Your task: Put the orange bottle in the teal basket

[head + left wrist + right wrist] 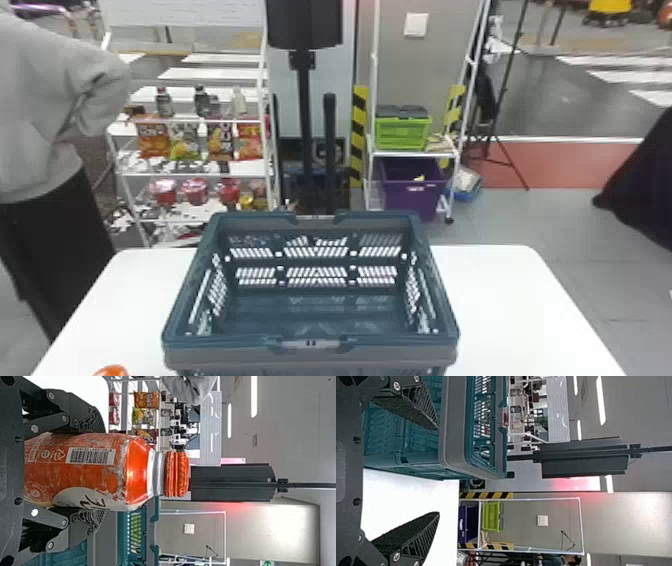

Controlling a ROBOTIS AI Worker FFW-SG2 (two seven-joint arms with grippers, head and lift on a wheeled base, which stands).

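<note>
Right, so step in hand, as I'd judge it: get the orange bottle (115, 469) up & over the near L corner of the teal basket (225, 345) w/o knocking the rim. Best to raise it straight, base well clear of the basket's top edge, then go across to the robot's R & fwd till it's over the basket's middle. Lower inside before letting go, b/c a drop from rim ht would prob. tip it. Pressure firm but mod., as the body looks crinkled & could slip or twist if it clips the basket.

Bottle pos.: between the L gripper's (104, 471) fingers, which are clamped on its body from both sides, cap (177, 474) standing up past the tips, bottle approx. upright. Rel. to the basket it's outside, off the near L corner; its base is hidden, so can't tell if it touches the table (505, 300).

R gripper (439, 470) is by the basket's R side, fingers apart, nothing between them; prob. not needed, just leave it clear of the basket.
</note>
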